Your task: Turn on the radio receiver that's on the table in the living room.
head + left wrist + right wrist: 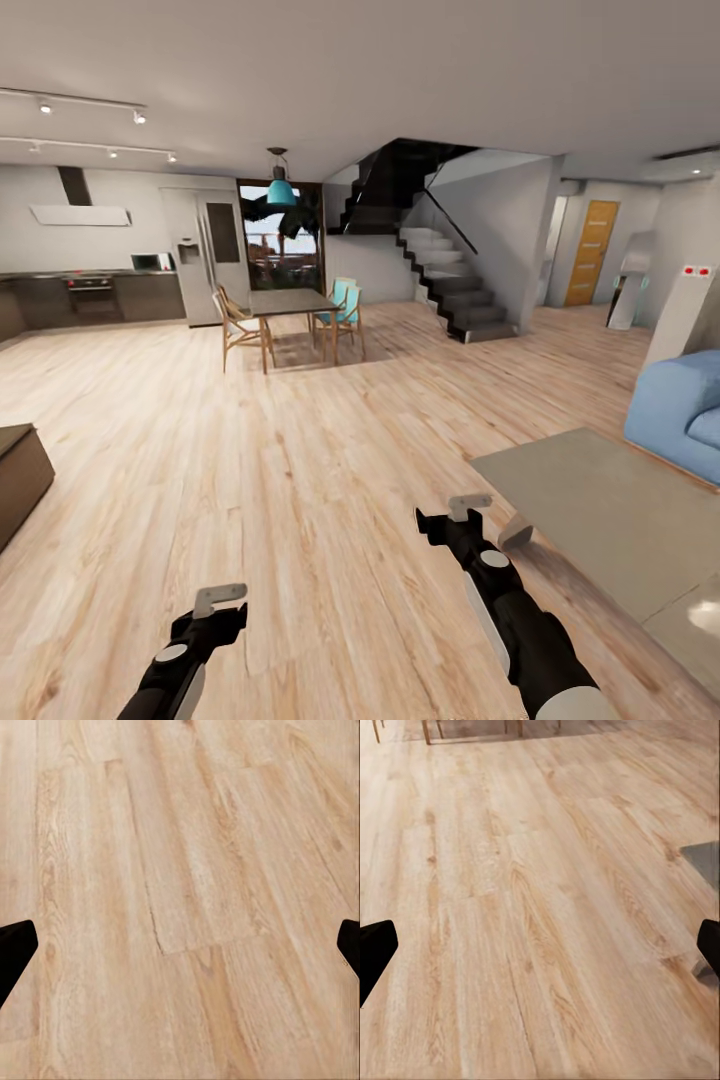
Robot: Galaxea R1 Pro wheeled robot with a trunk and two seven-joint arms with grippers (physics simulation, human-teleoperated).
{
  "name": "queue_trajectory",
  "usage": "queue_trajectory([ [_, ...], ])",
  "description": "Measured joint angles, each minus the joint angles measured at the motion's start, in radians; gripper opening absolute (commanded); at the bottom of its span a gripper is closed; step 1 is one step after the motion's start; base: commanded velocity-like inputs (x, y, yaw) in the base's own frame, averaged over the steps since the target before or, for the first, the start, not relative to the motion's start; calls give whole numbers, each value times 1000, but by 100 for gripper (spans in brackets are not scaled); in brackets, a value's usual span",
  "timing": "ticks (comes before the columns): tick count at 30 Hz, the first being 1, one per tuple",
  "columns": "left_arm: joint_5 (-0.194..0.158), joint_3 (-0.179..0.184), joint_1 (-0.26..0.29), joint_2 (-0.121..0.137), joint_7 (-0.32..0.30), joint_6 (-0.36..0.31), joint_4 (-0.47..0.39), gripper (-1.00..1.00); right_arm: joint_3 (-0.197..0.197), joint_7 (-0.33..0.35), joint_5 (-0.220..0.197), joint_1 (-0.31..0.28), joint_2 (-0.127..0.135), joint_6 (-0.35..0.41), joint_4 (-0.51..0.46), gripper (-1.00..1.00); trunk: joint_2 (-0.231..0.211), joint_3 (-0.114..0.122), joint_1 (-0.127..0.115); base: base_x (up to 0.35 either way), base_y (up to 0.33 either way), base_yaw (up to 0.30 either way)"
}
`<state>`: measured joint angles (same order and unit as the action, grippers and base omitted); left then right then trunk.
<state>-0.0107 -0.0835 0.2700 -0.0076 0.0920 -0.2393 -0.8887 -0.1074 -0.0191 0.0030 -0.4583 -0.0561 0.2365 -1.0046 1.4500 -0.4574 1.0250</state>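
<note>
The radio receiver is out of view. At the right of the head view stands the low table [600,500] with its glossy grey top, one corner reaching toward my right arm. My right gripper [455,512] hovers over the wood floor just left of that corner. My left gripper [215,605] hangs low at the bottom left, also over floor. Each wrist view has dark fingertips [15,949] [375,949] at opposite edges, wide apart, with mostly floorboards between them. Both grippers are open and hold nothing.
A blue sofa [680,405] sits behind the grey table at the right edge. A dark low cabinet [20,470] is at the left. Farther back are a dining table with chairs [290,300], a kitchen [90,290] and a staircase [450,280]. Open wood floor lies ahead.
</note>
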Motion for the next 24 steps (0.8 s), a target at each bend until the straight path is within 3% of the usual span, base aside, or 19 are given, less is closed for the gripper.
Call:
queue_trajectory([
  [7, 0, 25, 0, 0, 0, 0, 3, 100, 0, -1, 0, 0, 1, 0, 0, 100, 0, 3, 0, 0, 0, -286],
  [24, -1, 28, 0, 0, 1, 0, 9, 100, 0, -1, 0, 0, 1, 0, 0, 100, 0, 4, 0, 0, 0, -286],
])
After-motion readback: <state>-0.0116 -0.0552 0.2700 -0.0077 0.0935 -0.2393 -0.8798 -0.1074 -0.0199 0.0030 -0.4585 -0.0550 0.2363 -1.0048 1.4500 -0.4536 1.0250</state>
